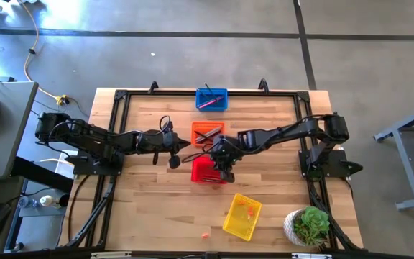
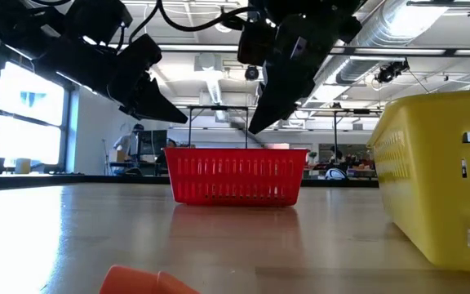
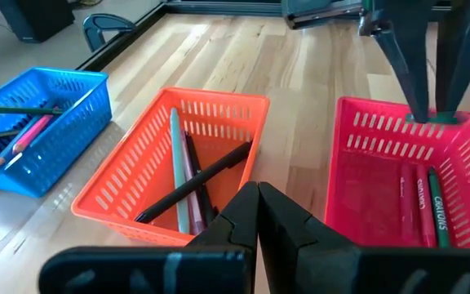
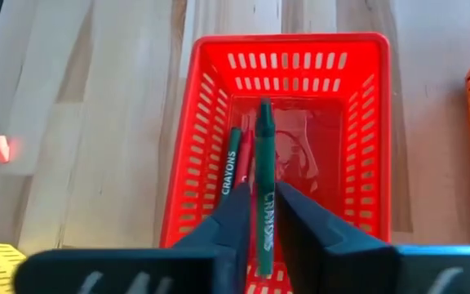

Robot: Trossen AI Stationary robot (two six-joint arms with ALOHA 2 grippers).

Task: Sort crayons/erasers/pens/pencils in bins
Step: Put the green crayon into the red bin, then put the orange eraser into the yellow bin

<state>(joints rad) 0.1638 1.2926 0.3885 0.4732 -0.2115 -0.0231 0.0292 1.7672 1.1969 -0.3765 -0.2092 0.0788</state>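
Four mesh bins stand on the wooden table: blue [image 1: 211,99] with pencils, orange [image 1: 207,133] with pens, red [image 1: 207,171] with crayons, yellow [image 1: 242,216] with small orange-red erasers. My right gripper [image 1: 225,167] is above the red bin [image 4: 284,139], shut on a green crayon [image 4: 264,188]. A green and a red crayon [image 4: 233,159] lie on the red bin's floor. My left gripper [image 1: 172,160] hangs shut and empty beside the orange bin [image 3: 178,163]. One eraser [image 1: 205,234] lies on the table by the near edge. My right gripper pinches the green crayon between its two fingers on the crayon's labelled middle [image 4: 265,224]. The fingers slant down from above, and the crayon lies across them. Its ends stick out on either side of the fingertips over the red bin, lifted clear.
A potted plant [image 1: 309,226] stands at the near right corner. The yellow bin [image 2: 439,180] lies askew near the front. The loose eraser [image 2: 145,282] lies on bare wood left of it. The black frame rails [image 1: 113,144] run along the table's sides.
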